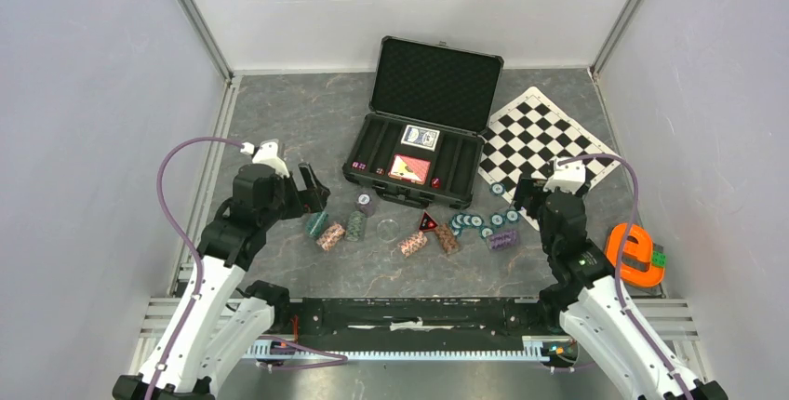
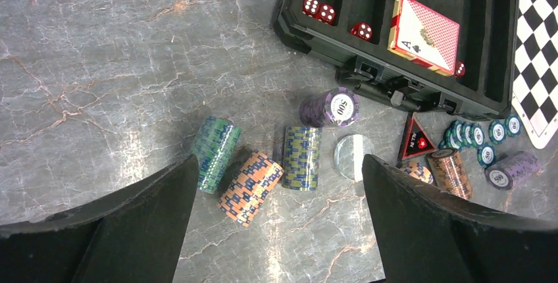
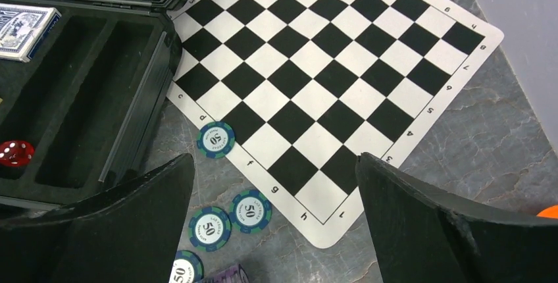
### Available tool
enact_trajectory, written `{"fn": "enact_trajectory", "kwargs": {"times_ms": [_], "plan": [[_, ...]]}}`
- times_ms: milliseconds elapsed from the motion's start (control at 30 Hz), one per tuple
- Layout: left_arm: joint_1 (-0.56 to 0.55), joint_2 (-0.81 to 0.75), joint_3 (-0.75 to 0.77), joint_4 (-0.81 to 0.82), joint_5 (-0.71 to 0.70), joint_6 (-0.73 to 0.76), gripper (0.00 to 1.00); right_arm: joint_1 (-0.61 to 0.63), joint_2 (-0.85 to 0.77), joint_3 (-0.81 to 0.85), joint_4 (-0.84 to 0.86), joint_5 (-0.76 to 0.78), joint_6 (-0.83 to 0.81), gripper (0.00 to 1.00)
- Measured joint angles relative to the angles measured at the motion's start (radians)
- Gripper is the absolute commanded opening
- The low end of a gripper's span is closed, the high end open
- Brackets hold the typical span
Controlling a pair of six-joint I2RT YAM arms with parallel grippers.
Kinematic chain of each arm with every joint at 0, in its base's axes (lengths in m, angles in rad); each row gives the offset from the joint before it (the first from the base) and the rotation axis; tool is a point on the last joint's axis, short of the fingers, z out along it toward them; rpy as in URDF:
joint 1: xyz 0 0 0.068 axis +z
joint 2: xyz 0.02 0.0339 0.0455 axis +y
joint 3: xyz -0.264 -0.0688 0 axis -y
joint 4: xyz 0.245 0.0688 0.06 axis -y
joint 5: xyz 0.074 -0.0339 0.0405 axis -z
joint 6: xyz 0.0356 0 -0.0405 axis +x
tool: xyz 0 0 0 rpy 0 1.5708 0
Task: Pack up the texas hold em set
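The black case [image 1: 365, 142] lies open at mid-table with its foam lid [image 1: 435, 84] up. Inside are a blue deck [image 1: 420, 137], a red deck [image 2: 426, 35] and red dice [image 2: 318, 10]. Chip stacks lie on their sides in front of it: teal [image 2: 216, 153], orange [image 2: 250, 186], yellow-blue [image 2: 301, 158], purple [image 2: 331, 106] and brown [image 2: 450, 171]. Loose teal 50 chips [image 3: 250, 210] lie by the mat corner. My left gripper [image 2: 278, 184] hangs open above the left stacks. My right gripper [image 3: 274, 161] is open over the loose chips. Neither holds anything.
A black-and-white chequered mat [image 3: 329, 66] lies right of the case, one teal chip [image 3: 215, 139] on its edge. An orange e-shaped piece [image 1: 635, 253] sits at the near right. A clear disc [image 2: 352, 156] and a red-black triangle [image 2: 414, 141] lie among the stacks. Walls enclose three sides.
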Motion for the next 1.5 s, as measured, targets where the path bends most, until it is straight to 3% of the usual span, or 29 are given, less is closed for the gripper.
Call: {"fn": "enact_trajectory", "kwargs": {"times_ms": [233, 400, 533, 700, 1067, 1500], "plan": [[0.0, 0.004, 0.0, 0.0, 0.032, 0.002, 1.0, 0.0, 0.039, 0.045, -0.065, -0.057, 0.014, 0.99], [0.0, 0.02, 0.0, 0.002, 0.148, 0.024, 1.0, 0.0, 0.118, 0.138, -0.12, -0.22, -0.026, 0.99], [-0.002, 0.043, 0.0, 0.01, 0.225, 0.041, 1.0, 0.015, 0.19, 0.18, -0.124, -0.399, -0.05, 0.88], [-0.003, 0.036, 0.0, 0.015, 0.251, 0.05, 1.0, 0.151, 0.308, 0.188, -0.131, -0.47, -0.037, 0.79], [-0.003, 0.03, 0.0, 0.017, 0.275, 0.051, 1.0, 0.425, 0.532, 0.19, -0.116, -0.394, 0.053, 0.74], [-0.003, 0.028, 0.0, 0.017, 0.277, 0.051, 1.0, 0.515, 0.681, 0.19, -0.029, -0.348, 0.142, 0.69]]}}
